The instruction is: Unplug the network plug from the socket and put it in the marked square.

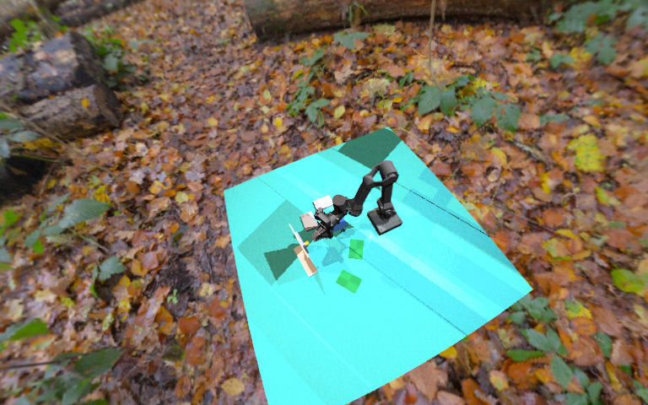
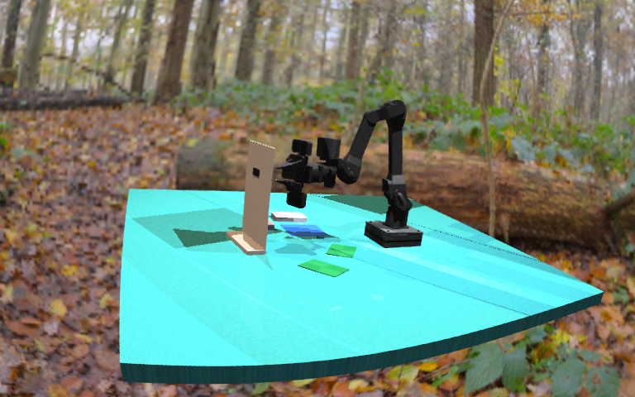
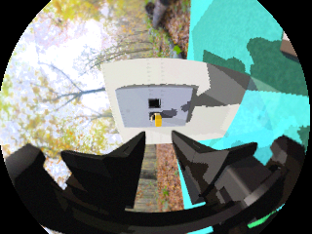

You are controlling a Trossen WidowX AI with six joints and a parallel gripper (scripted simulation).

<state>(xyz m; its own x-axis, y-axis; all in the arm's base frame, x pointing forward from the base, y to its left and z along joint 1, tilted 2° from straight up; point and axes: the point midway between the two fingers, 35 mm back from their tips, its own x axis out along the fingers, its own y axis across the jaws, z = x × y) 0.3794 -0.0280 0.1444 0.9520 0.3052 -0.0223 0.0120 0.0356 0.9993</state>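
Observation:
The upright panel [image 1: 296, 235] [image 2: 257, 201] [image 3: 146, 73] stands on a tan foot and carries a grey socket plate [image 3: 131, 109]. The small yellow plug [image 1: 306, 243] [image 3: 158, 120] is at the plate, beside a second black opening [image 3: 154, 102]. Its tab is too small to make out. My gripper [image 1: 314, 239] [image 2: 276, 174] [image 3: 158, 135] is partly open and empty. It is in front of the panel, one finger above the other, with the tips short of the plug. A blue square [image 1: 340, 223] [image 2: 303, 231] lies flat on the table under the arm.
Two green patches [image 1: 355, 248] [image 1: 348, 281] [image 2: 341, 250] [image 2: 323, 267] lie flat on the table [image 1: 334, 343] [image 2: 210, 327]. A white block [image 1: 322, 202] [image 2: 288, 216] and a pinkish block [image 1: 308, 221] lie behind the gripper, near the panel.

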